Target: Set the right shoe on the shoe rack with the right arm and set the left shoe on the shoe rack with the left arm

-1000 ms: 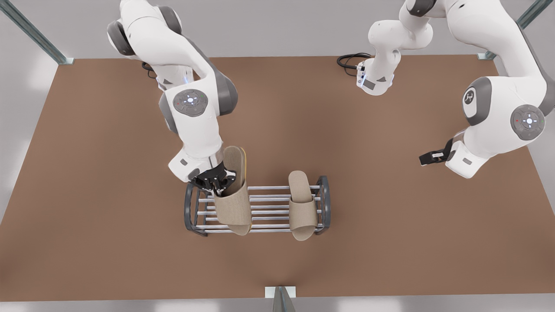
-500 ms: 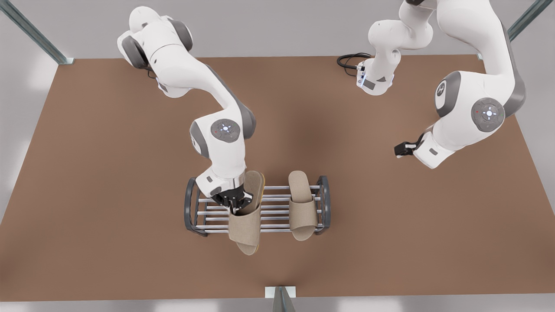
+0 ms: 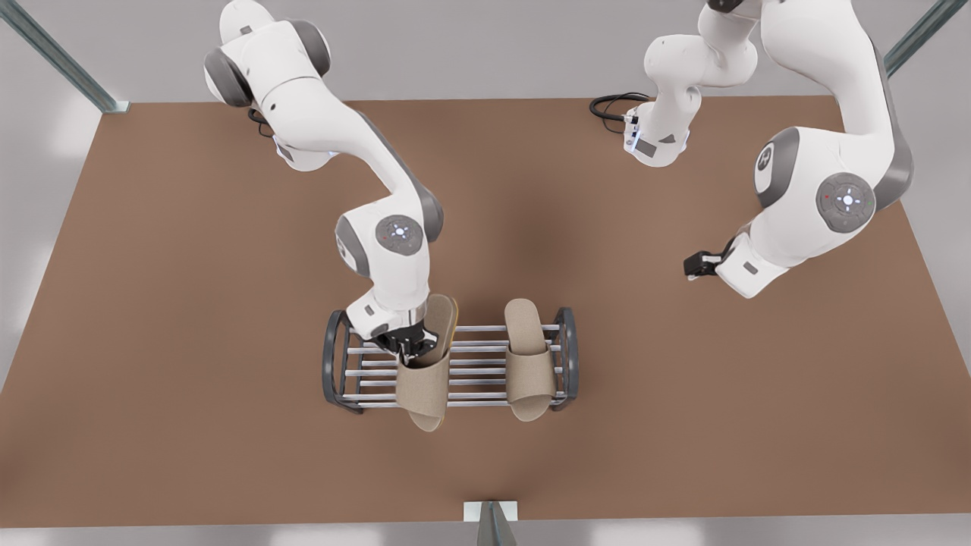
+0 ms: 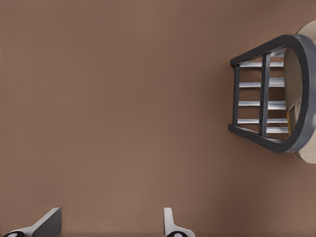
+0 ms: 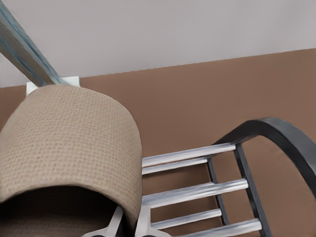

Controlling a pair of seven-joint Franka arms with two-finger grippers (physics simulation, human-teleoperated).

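In the front view the shoe rack (image 3: 337,364) stands at the table's middle front. My right gripper (image 3: 413,347), on the arm at the front view's left, is shut on the strap edge of the right shoe (image 3: 423,375), a beige slipper slightly tilted over the rack's bars. The right wrist view shows its strap (image 5: 69,143), my fingers (image 5: 114,224) and the rack's bars (image 5: 192,192). The left shoe (image 3: 527,364) lies flat on the rack beside it. My left gripper (image 3: 694,265) hangs open at the front view's right, away from the rack (image 4: 291,94).
Brown table (image 3: 190,303) with bare room on both sides of the rack. Black cables (image 3: 611,106) lie by the arm base at the back. A metal post (image 3: 491,523) stands at the front edge. Metal frame struts (image 3: 61,57) cross the back corners.
The right arm came down and slightly toward the front view's right, lowering the slipper onto the rack's bars. The left arm moved toward the front view's left.
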